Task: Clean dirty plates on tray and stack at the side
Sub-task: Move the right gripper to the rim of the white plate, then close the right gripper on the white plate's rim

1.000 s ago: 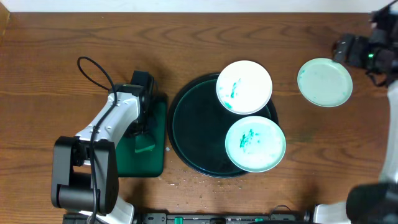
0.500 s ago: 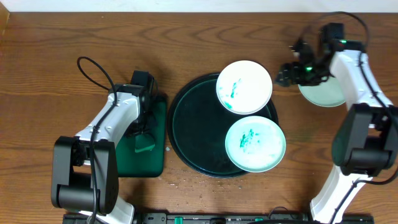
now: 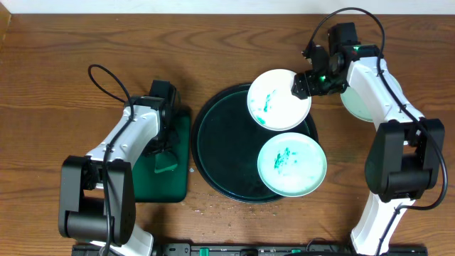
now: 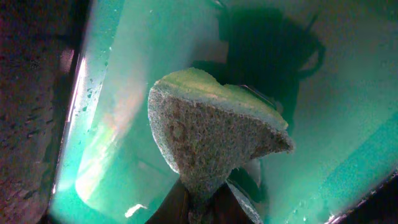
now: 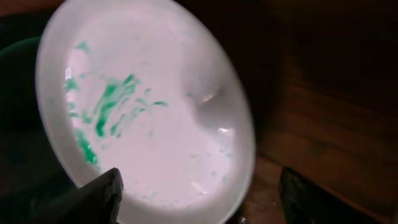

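Two smeared plates on the round tray, a third off to its right.
R gripper hangs over the tray's far-right rim, jaws apart, far plate edge between them in wrist cam. Near plate sits on the tray's near-right side; third plate lies on the table, partly under my R arm. L gripper, left of the tray, is clamped on a sponge over a small green tray.

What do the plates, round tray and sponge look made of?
The plates look like glazed ceramic or hard plastic: smooth white, glossy highlight. The tray is probably moulded plastic: dark, dull sheen. The sponge looks like foam: pale green back, coarse grey scouring face.
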`<state>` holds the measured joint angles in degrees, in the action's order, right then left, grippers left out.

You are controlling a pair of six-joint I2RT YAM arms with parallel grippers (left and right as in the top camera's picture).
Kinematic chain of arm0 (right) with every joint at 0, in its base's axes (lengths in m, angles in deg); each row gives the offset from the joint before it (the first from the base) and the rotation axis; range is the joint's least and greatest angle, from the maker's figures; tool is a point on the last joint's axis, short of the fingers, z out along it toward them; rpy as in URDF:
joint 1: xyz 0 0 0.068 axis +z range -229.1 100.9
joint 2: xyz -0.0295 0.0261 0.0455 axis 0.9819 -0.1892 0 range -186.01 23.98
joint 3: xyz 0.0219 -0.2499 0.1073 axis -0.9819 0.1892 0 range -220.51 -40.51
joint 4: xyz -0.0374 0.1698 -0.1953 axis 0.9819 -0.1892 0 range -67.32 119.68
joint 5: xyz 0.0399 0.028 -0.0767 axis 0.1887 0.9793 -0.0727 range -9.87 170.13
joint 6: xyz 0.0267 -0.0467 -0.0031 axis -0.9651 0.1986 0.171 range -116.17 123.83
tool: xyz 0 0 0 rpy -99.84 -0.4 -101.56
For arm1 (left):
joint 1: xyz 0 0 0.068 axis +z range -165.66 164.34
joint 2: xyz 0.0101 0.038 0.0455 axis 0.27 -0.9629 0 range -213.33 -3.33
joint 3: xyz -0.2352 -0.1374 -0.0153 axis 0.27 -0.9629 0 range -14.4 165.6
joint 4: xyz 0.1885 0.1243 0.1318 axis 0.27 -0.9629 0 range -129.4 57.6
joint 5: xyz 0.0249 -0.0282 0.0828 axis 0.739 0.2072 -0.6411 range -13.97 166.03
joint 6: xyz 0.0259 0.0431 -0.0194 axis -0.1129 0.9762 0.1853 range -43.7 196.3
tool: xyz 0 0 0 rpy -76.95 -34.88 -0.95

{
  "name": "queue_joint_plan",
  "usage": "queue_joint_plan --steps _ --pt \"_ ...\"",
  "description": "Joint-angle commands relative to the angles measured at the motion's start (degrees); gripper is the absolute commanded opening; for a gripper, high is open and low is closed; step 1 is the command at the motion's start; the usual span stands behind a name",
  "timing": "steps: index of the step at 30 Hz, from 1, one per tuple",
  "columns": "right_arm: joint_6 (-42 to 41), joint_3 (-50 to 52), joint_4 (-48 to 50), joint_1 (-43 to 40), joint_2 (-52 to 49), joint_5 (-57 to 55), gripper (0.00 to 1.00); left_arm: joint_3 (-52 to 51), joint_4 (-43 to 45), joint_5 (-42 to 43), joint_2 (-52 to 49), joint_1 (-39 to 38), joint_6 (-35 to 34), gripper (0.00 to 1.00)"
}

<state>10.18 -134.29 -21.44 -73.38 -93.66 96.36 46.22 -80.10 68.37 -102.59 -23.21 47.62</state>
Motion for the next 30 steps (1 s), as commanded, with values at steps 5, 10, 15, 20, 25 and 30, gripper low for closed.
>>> queue_joint_plan --steps 5,10,15,20,25,30 --pt "-2.03 -0.22 0.13 -1.64 -4.46 -0.96 0.56 -0.63 -0.15 -0.35 -0.17 0.24 -0.11 0.07" --pt "-2.05 -0.22 0.15 -0.35 -7.1 -0.11 0.38 -0.63 -0.24 -0.33 -0.17 0.24 -0.11 0.07" --pt "-2.05 -0.26 -0.04 -0.09 -6.75 -0.2 0.28 -0.63 -0.22 -0.33 -0.17 0.24 -0.11 0.07" --pt "-2.62 -0.28 -0.72 -0.15 -6.71 -1.22 0.28 -0.63 -0.22 -0.33 -0.17 0.24 -0.11 0.07" --pt "-2.69 -0.42 -0.39 -0.15 -5.92 -1.22 0.34 -0.63 -0.22 -0.35 -0.17 0.24 -0.11 0.07" --pt "-2.69 -1.05 -0.28 -0.13 -4.83 -1.22 0.32 -0.63 -0.2 -0.37 -0.17 0.26 -0.09 0.08"
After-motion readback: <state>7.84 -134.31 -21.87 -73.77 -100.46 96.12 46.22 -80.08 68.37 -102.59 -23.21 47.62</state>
